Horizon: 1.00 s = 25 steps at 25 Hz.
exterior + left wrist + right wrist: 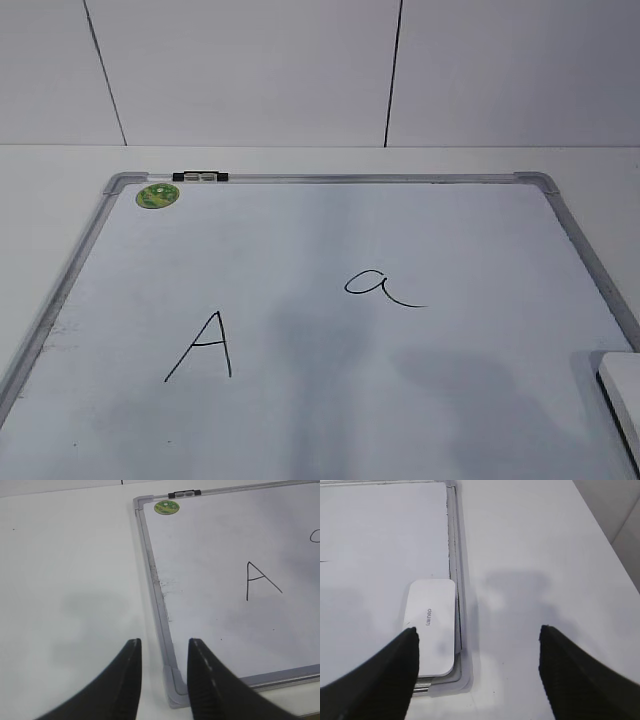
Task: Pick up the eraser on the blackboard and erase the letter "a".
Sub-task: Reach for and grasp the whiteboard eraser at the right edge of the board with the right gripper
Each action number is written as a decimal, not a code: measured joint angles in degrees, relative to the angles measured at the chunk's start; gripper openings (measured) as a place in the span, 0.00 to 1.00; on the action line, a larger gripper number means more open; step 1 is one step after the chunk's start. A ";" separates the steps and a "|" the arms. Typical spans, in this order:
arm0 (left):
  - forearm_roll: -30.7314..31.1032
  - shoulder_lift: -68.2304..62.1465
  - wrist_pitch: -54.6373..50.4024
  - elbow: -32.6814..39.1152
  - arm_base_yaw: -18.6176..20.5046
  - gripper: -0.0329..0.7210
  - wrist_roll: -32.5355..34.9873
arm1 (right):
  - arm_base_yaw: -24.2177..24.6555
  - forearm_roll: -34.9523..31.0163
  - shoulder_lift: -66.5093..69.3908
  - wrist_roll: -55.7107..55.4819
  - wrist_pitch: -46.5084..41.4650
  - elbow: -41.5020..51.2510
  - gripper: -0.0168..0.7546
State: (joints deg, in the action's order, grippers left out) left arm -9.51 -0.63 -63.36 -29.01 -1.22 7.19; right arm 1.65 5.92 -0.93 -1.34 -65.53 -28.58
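The eraser is seen lower left (against the blackboard frame) — the right gripper, spread wide and empty, is held above — presumably for pickup.

Soft, even overhead light gives low contrast. Faint grey shadows fall across the blackboard and the table. The wrist views look slightly soft, and the right gripper's fingers seem blurred.
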 joint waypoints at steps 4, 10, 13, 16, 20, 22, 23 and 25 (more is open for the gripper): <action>0.00 0.00 0.00 0.00 0.00 0.35 0.00 | 0.00 -0.36 0.18 0.00 -0.40 -0.45 0.79; 0.00 0.00 0.00 0.00 0.00 0.35 0.00 | 0.00 -0.71 9.80 0.00 -0.96 -5.36 0.79; 0.00 0.00 0.00 0.00 0.00 0.35 0.00 | 0.00 -0.83 15.71 0.00 -0.96 -7.83 0.79; 0.00 0.00 0.00 0.00 0.00 0.35 0.00 | 0.00 -1.56 20.15 -0.21 0.01 -8.91 0.79; 0.00 0.00 0.00 0.00 0.00 0.35 0.00 | 0.00 -3.06 25.09 0.13 -1.04 -9.98 0.79; 0.00 0.00 0.00 0.00 0.00 0.35 0.00 | 0.00 -3.19 28.31 1.34 -2.71 -10.08 0.76; 0.00 0.00 0.00 0.00 0.00 0.35 0.00 | 0.00 -3.33 29.76 1.67 -3.28 -10.08 0.77; 0.00 0.00 0.00 0.00 0.00 0.35 0.00 | 0.00 -3.61 33.09 2.20 -3.44 -10.08 0.78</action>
State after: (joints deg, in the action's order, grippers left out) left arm -9.51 -0.63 -63.36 -29.01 -1.22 7.19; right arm 1.65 2.31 32.15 0.87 -68.97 -38.65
